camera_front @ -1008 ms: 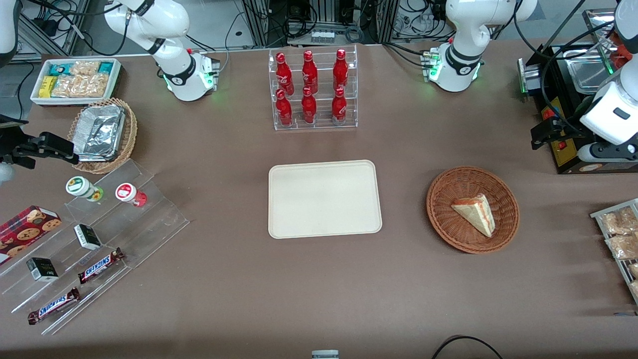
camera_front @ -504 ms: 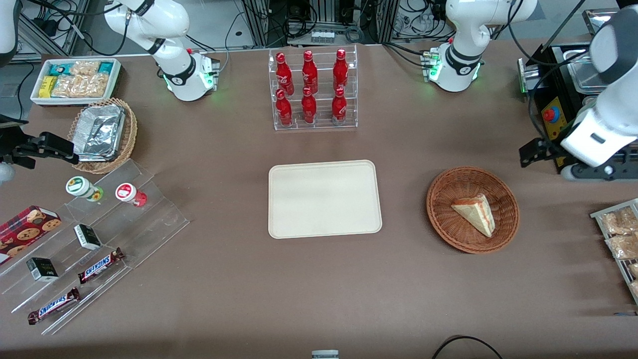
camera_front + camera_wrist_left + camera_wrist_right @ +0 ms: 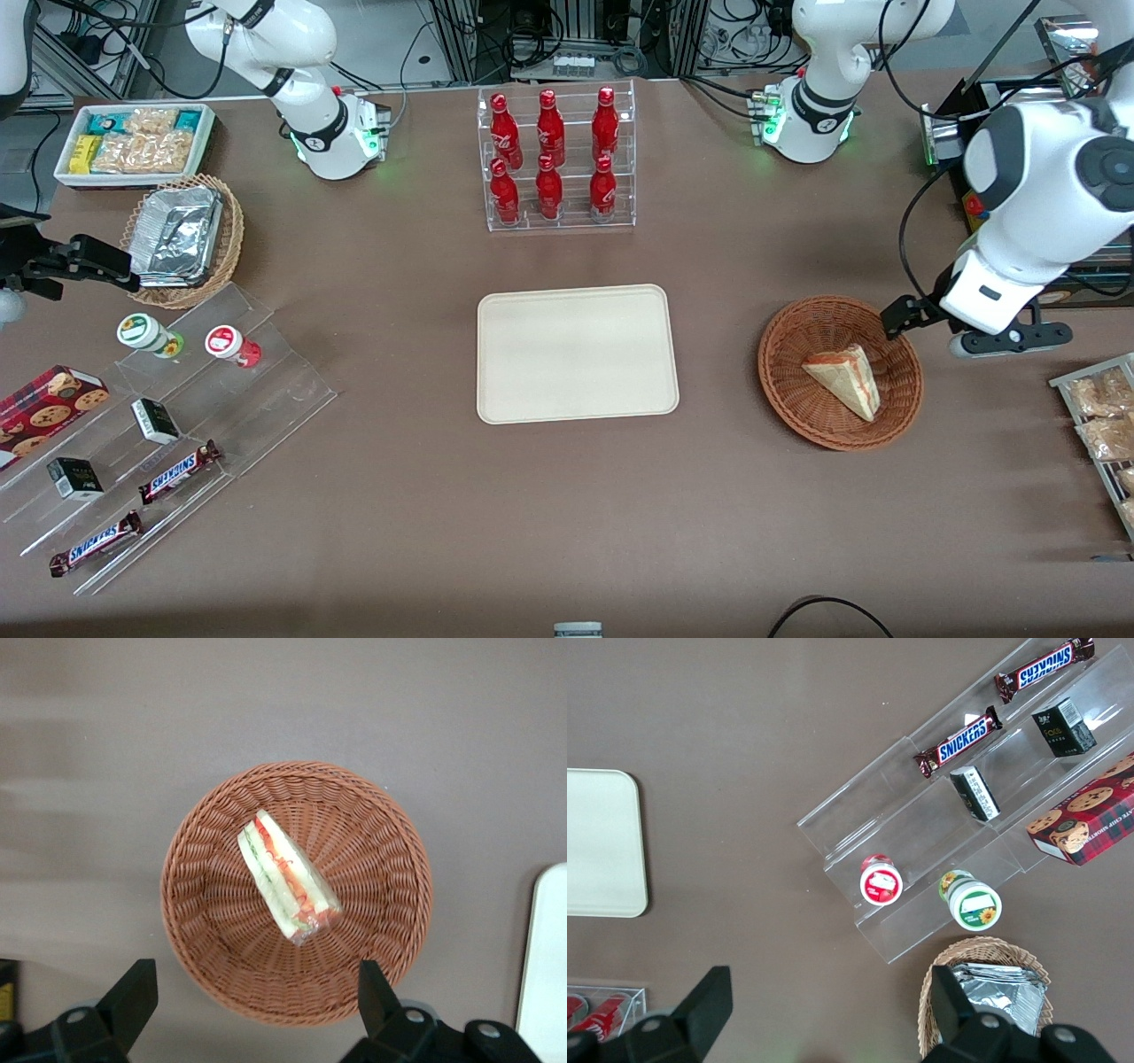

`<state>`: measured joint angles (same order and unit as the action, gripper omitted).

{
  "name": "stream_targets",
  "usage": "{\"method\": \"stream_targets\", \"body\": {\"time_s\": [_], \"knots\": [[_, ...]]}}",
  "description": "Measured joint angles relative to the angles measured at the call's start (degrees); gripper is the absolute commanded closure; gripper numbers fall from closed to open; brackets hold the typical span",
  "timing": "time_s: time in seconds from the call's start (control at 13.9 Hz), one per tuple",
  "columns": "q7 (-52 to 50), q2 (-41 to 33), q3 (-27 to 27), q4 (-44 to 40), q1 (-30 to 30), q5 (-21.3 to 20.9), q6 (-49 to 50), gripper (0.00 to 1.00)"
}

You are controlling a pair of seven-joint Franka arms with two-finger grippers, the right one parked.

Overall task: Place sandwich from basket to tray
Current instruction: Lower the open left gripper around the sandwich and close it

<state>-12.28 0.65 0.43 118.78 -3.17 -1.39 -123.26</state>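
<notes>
The sandwich (image 3: 844,379), a pale bread wedge with red, orange and green filling, lies in the round reddish-brown basket (image 3: 784,390). The left wrist view shows the sandwich (image 3: 285,875) in the middle of the basket (image 3: 372,842). The cream-beige tray (image 3: 576,353) lies empty at the table's middle, beside the basket; its edge shows in the left wrist view (image 3: 542,966). My left gripper (image 3: 905,315) hangs above the basket's rim on the working arm's side, open and empty, its black fingers (image 3: 131,999) spread wide in the left wrist view (image 3: 255,997).
A clear rack of red bottles (image 3: 554,159) stands farther from the front camera than the tray. A wire rack of snack packets (image 3: 1103,425) and a black appliance (image 3: 1001,248) lie toward the working arm's end. Snack shelves (image 3: 168,425) lie toward the parked arm's end.
My left arm has swung down and in from the black appliance toward the basket; the gripper now hangs over the basket's rim. The sandwich, basket and tray have not moved.
</notes>
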Motion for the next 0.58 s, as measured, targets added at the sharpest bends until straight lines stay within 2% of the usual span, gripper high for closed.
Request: {"method": "stream_targets", "body": {"time_s": [0.22, 0.58], "knots": [[-6.3, 2.2, 0.0, 2.3, 0.0, 1.9, -3.9, 0.0], [-18.8, 7.3, -0.4, 7.3, -0.5, 2.1, -17.1, 0.0]]}}
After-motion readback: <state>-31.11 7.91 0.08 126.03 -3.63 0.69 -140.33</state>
